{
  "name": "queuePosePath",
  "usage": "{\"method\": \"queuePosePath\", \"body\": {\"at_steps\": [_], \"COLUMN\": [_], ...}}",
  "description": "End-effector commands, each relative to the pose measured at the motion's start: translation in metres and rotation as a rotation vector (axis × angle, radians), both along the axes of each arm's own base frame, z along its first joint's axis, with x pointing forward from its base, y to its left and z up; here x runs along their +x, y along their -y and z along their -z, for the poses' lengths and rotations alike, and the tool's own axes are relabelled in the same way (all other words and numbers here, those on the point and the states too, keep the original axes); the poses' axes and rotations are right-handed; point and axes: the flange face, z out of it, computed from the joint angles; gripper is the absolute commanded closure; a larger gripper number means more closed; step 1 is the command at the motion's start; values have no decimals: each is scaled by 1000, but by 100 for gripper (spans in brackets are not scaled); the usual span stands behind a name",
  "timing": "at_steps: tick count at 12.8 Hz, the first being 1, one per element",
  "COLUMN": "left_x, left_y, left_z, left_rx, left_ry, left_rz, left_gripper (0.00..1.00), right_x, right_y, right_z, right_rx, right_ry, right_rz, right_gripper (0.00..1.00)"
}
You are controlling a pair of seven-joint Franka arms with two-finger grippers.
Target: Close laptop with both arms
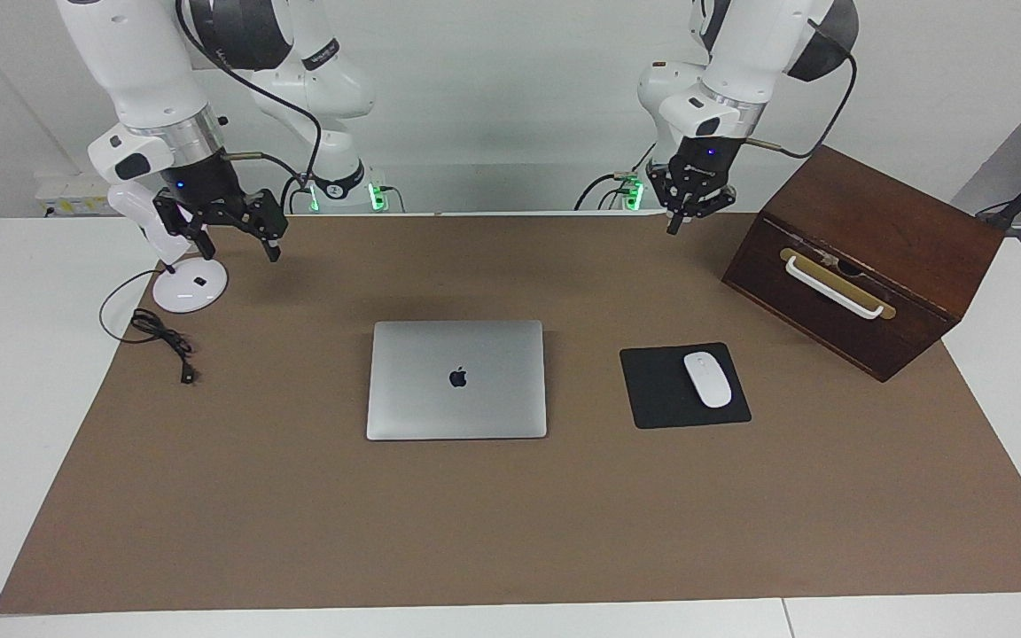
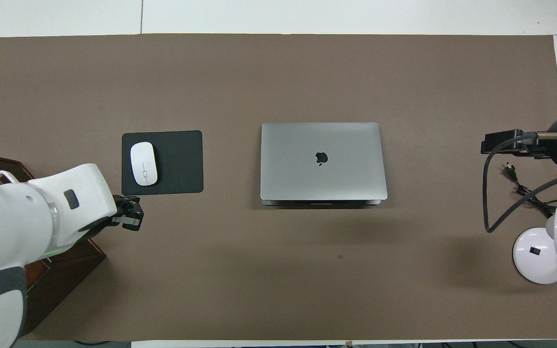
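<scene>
The laptop [image 1: 456,379] is seen lying flat and fully closed at the middle of the counter [image 1: 510,532], its lid with the dark logo facing up. A black mouse pad [image 1: 684,385] carrying a white mouse [image 1: 707,379] is placed beside it, toward the left arm's end. A wooden box [image 1: 865,257] is set at the corner by the left arm's base, a white lamp base [image 1: 190,285] with its cable [image 1: 160,335] at the corner by the right arm's base. The left end effector [image 1: 686,208] is held raised over the counter's edge nearest the robots; it is shut and holding nothing. The right end effector [image 1: 231,232] is held raised beside the lamp base, spread wide and holding nothing.
</scene>
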Motion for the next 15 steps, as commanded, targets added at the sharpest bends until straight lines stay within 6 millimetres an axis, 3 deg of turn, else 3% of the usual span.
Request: {"method": "queuePosePath", "body": {"at_steps": [1,3,4,5,9,12,15], "left_x": [13,20,23,24,31,37,53], "left_y": [-29,-55,-64,-72,-104,-110,-119], "left_z": [-21,-24,-24,-24,-28,-39,-52], "left_rx": [52,55,55,56,51,39,33], "left_ry": [12,16,14,14,35,62,48], "left_rz": [-50,-107,-127,-146,-206,-249,-301], "left_gripper": [93,70,45,0,0,0,0], "right_x": [-8,-2,2,5,6,8,10], "right_y": [5,5,6,6,12,14,9], "right_z": [-2,-11,-19,-27,-40,-42,-62], "right_rx": [-15,-25,-29,-30,-70,-108,-109], "right_ry": [0,8,-10,-21,-6,10,11], "right_rz": [-11,-18,-18,-18,-21,-65,-73], "right_gripper": [0,0,0,0,0,0,0]}}
